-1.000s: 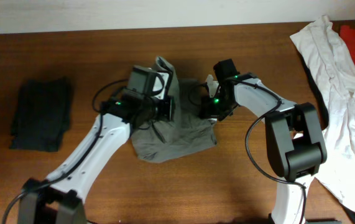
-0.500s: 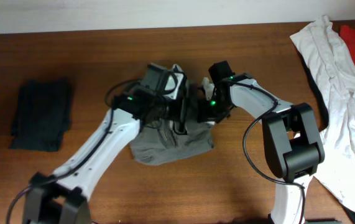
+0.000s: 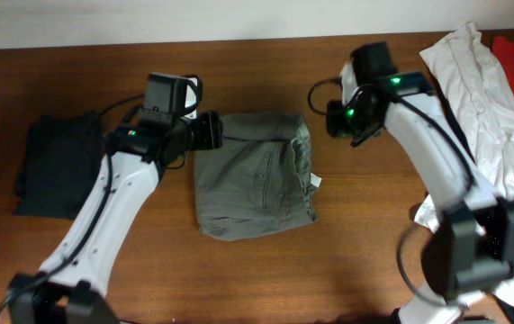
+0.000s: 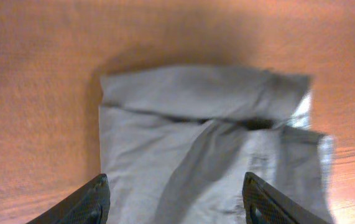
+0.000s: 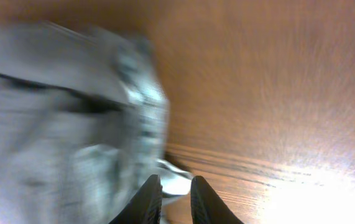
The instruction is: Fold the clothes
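Let go and backed off: left gripper (image 4: 174,180) now wide open, empty, shorts (image 3: 252,175) lying folded flat just ahead of its fingers; right gripper (image 5: 173,185) pulled away, nearly closed on nothing, shorts to its left; this fold looks finished

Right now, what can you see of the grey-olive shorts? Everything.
The shorts are grey-olive, cotton by the look, folded into a rough rectangle lying flat on the wooden table. Seams and a pocket show, and a pale bit pokes out at one side edge. The left gripper hangs open over one corner; nothing grips them.
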`<state>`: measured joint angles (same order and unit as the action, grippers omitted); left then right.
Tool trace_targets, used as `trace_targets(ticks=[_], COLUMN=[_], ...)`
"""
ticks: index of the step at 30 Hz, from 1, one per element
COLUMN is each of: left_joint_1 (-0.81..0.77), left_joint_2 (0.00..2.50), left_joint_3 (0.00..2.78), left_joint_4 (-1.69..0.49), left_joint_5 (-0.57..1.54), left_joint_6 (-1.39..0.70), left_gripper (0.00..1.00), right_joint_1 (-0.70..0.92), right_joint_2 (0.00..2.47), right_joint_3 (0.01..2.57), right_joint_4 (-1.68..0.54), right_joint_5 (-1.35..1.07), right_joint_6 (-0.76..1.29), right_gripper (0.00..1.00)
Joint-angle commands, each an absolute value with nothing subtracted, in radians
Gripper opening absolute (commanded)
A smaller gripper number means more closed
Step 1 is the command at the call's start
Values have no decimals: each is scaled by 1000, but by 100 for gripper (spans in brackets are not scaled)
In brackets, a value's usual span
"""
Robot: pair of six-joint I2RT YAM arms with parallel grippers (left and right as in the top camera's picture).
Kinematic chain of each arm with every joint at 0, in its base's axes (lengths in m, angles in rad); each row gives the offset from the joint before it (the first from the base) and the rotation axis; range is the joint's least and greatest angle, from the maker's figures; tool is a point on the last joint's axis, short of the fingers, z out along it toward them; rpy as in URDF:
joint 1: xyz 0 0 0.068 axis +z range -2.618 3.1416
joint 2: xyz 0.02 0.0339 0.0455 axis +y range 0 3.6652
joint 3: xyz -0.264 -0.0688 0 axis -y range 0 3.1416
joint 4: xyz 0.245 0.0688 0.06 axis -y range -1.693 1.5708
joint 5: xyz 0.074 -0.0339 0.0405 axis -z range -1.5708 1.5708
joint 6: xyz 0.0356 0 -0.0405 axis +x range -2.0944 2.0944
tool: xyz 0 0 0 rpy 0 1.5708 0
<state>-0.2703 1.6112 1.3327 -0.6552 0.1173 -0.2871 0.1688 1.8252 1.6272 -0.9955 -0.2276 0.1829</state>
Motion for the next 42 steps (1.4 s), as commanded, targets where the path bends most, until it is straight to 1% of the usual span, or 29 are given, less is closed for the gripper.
trace_targets(ticks=[1, 4, 13, 17, 19, 21, 27, 31, 34, 37, 38, 40, 42], left_joint_1=[-270, -270, -270, -271, -273, -273, -275, -275, -275, -274, -274, -274, -274], left_joint_2=[1709, 1779, 1955, 1997, 2011, 2022, 2035, 2008, 1942, 1854, 1827, 1782, 1761], left_joint_3=[1341, 1341, 1341, 1341, 1340, 1335, 1280, 1275, 1278, 1289, 1290, 1290, 1290], left_joint_4=[-678, -683, -719, -793, -843, -884, -950, -998, -986, -904, -862, -757, -646], left_joint_5=[100, 100, 100, 125, 134, 134, 208, 214, 198, 111, 79, 16, -8], left_joint_6=[-274, -274, -275, -275, -275, -275, -276, -275, -275, -274, -274, -273, -237], left_gripper=[68, 68, 68, 68, 63, 61, 61, 53, 53, 53, 54, 74, 82], right_joint_1=[221, 270, 397, 419, 418, 411, 381, 364, 364, 364, 364, 364, 364], right_joint_2=[1760, 1768, 1856, 1914, 1942, 1963, 1983, 1983, 1983, 1983, 1983, 1983, 1983], right_joint_3=[1646, 1631, 1492, 1397, 1361, 1335, 1317, 1317, 1317, 1317, 1317, 1317, 1317], right_joint_4=[-1008, -1026, -1005, -956, -943, -938, -909, -873, -873, -856, -849, -837, -832], right_joint_5=[-355, -438, -442, -433, -411, -351, -38, 8, 107, 223, 243, 248, 248], right_joint_6=[124, 101, 103, 105, 105, 113, 173, 173, 173, 173, 173, 173, 173], right_gripper=[21, 22, 21, 22, 21, 22, 21, 22, 22, 22, 22, 22, 22])
